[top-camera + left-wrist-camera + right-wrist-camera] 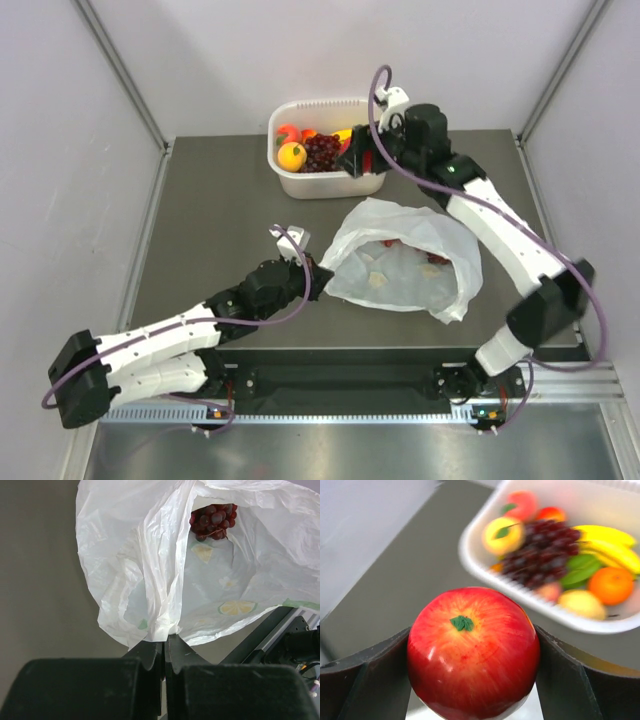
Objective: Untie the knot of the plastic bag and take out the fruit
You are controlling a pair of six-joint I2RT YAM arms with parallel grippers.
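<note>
While pinching the bag [405, 265] rim in the tightly closed left gripper [165, 641], holds its mouth open at the middle of the table [220, 220], with grapes [212, 519] lying deep inside. Clamps a red apple [472, 652] between the wide-spread right gripper [360, 158] jaws, close by the fruit-filled tub [320, 188].
</note>
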